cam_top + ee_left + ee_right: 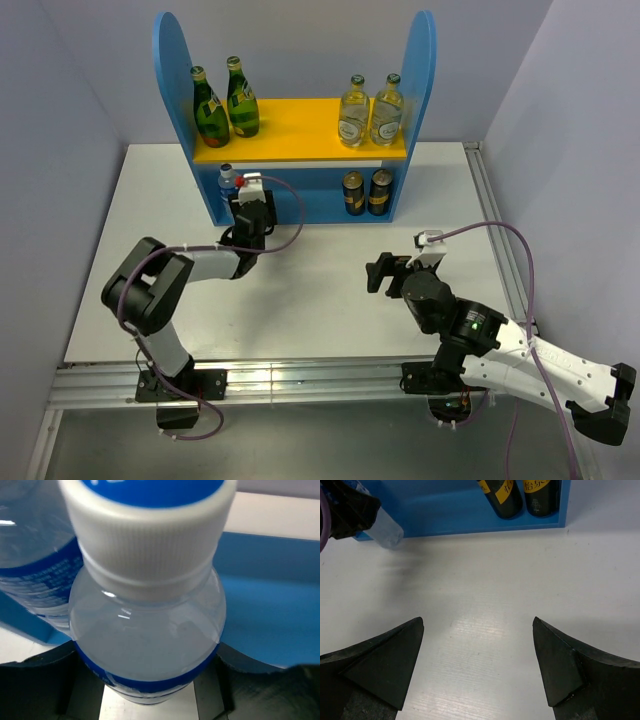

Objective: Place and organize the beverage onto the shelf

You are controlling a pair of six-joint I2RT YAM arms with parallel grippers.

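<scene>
The blue shelf (172, 90) stands at the back of the table with a yellow-orange upper board (300, 125). Two green glass bottles (225, 100) stand on the board's left and two clear glass bottles (370, 110) on its right. One water bottle (228, 180) stands at the left of the lower level; it also shows in the left wrist view (35, 555). My left gripper (250, 203) is shut on the second water bottle (150, 605) right beside it, at the shelf's lower front edge. That bottle's clear base shows in the right wrist view (387, 530). My right gripper (385, 272) is open and empty above the table.
Two dark bottles with yellow labels (366, 192) stand at the right of the lower level and also show in the right wrist view (520, 495). The white table (330, 300) lies between the shelf and the arms. A metal rail (500, 230) runs along its right edge.
</scene>
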